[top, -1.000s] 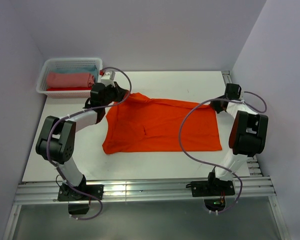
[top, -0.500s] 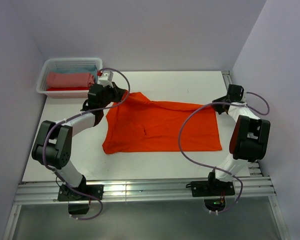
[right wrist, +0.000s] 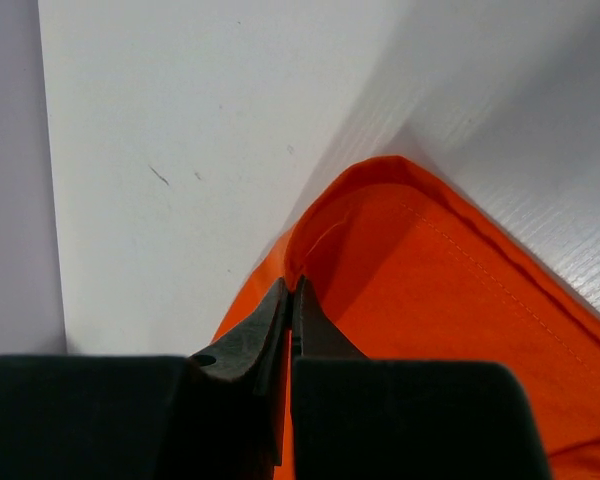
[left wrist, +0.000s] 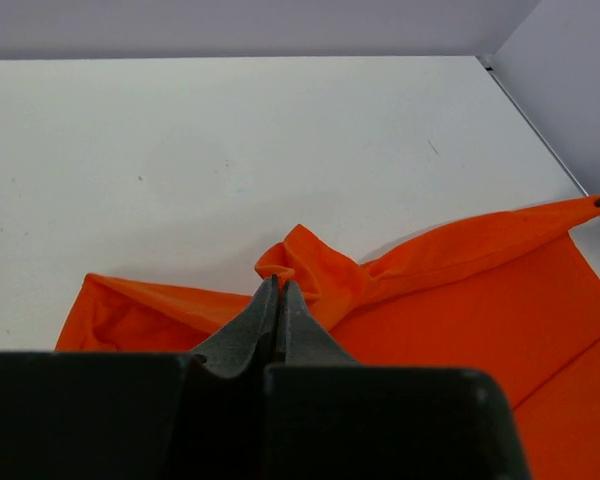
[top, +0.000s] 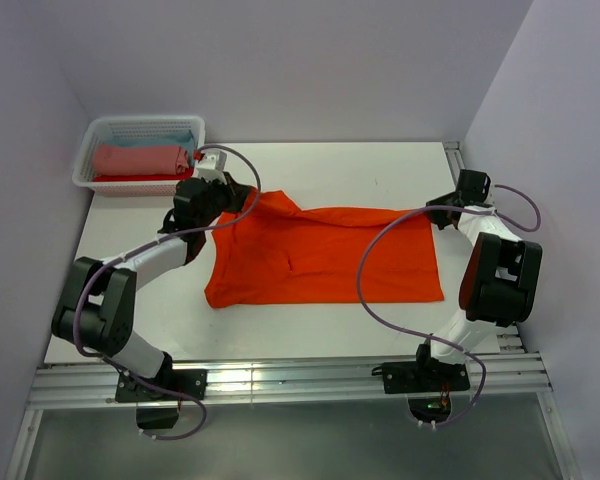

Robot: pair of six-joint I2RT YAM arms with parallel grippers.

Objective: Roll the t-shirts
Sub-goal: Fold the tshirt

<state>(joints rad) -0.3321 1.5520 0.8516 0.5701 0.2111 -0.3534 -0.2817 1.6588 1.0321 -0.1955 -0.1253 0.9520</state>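
A bright orange t-shirt (top: 325, 258) lies spread on the white table, its far edge lifted and pulled taut between my two grippers. My left gripper (top: 248, 197) is shut on the shirt's far left part; in the left wrist view its jaws (left wrist: 278, 285) pinch a bunched fold of orange cloth (left wrist: 320, 275). My right gripper (top: 438, 212) is shut on the far right corner; the right wrist view shows the jaws (right wrist: 292, 285) clamped on the hem (right wrist: 380, 230). Salmon-pink (top: 138, 159), red and light blue cloth rolls sit in the basket.
A white lattice basket (top: 88, 150) stands at the table's back left corner, just beyond my left arm. Grey walls close in the back and both sides. A metal rail (top: 280, 378) runs along the near edge by the arm bases.
Both grippers have carried the shirt's far edge a little toward the front and up, stretching it straighter. The left arm has drawn back and its elbow has swung left.
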